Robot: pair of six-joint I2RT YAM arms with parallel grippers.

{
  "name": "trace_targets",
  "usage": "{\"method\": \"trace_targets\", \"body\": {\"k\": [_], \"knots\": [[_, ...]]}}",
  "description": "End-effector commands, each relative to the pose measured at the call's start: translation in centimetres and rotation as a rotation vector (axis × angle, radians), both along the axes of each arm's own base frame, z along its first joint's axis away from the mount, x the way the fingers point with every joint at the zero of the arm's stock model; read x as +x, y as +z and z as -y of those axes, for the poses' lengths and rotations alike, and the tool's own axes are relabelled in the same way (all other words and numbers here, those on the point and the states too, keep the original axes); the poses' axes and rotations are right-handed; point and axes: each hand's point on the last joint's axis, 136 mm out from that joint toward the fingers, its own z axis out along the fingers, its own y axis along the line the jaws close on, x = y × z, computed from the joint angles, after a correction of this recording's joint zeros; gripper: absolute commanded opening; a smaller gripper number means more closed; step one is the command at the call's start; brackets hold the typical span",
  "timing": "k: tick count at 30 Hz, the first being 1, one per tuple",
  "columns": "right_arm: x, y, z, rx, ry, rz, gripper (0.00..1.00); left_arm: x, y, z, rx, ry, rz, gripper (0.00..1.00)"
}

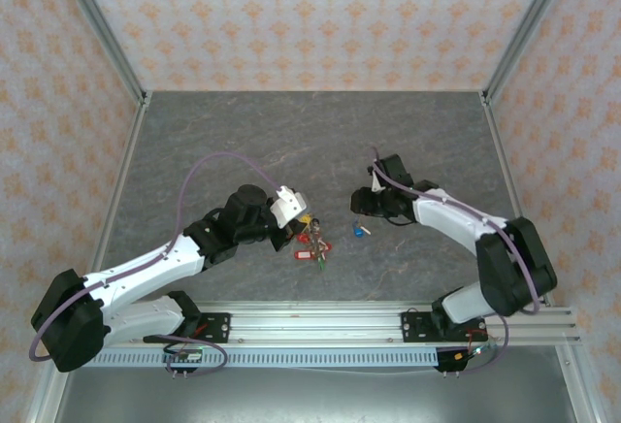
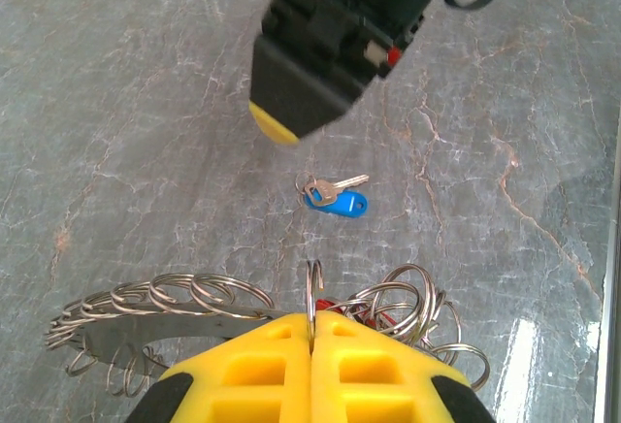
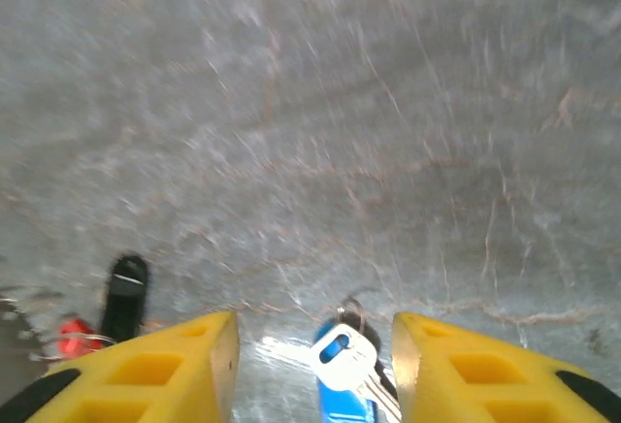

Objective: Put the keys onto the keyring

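Left gripper (image 2: 312, 331) clamped together on thin loop of keyring (image 2: 160, 311), near table (image 1: 243, 132) centre, toward near edge. Right gripper (image 3: 312, 331) fingers apart, blue-tagged key (image 2: 337, 200) flat on surface between them, just right of keyring

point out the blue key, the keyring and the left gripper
blue key (image 2: 342, 204), left wrist view, on its blue tag
keyring (image 2: 165, 326), left wrist view, on its flat grey band
left gripper (image 2: 311, 318), left wrist view, midway between its fingertips
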Motion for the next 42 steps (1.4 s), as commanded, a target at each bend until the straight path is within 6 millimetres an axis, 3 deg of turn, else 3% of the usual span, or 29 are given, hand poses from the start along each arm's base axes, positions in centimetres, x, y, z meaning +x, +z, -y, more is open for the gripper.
{"method": "trace_targets", "body": {"k": [1,3,4,10,14,20,26,30,34,42], "knots": [[1.0,2.3,0.9,0.004,-0.058,0.126,0.59,0.1,1.7,0.3,-0.039,0.002,0.040,0.00],[1.1,2.8,2.0,-0.004,-0.127,0.131,0.93,0.1,1.8,0.2,-0.038,0.002,0.044,0.00],[1.1,3.0,2.6,-0.002,-0.166,0.122,0.99,0.1,1.8,0.2,-0.038,0.003,0.046,0.00],[2.1,3.9,4.5,0.108,-0.347,0.159,0.99,0.2,2.0,0.2,-0.043,0.006,0.051,0.00],[2.4,4.0,3.7,0.275,-0.354,0.241,0.99,0.2,2.1,0.2,-0.043,0.007,0.051,0.00],[1.9,0.8,2.2,0.222,-0.310,0.021,1.00,0.2,1.8,0.3,-0.039,0.003,0.046,0.00],[1.1,-1.9,0.8,0.211,-0.243,-0.114,0.74,0.3,1.8,0.3,-0.041,0.008,0.047,0.00],[0.4,-3.7,1.7,0.121,-0.252,-0.177,0.57,0.3,1.7,0.3,-0.040,0.010,0.045,0.00],[-0.4,-4.5,1.3,0.104,-0.216,-0.214,0.52,0.3,1.5,0.4,-0.033,0.003,0.040,0.00],[-1.0,-5.4,-0.2,0.069,-0.146,-0.265,0.33,0.6,1.8,0.8,-0.035,0.000,0.034,0.00]]}}
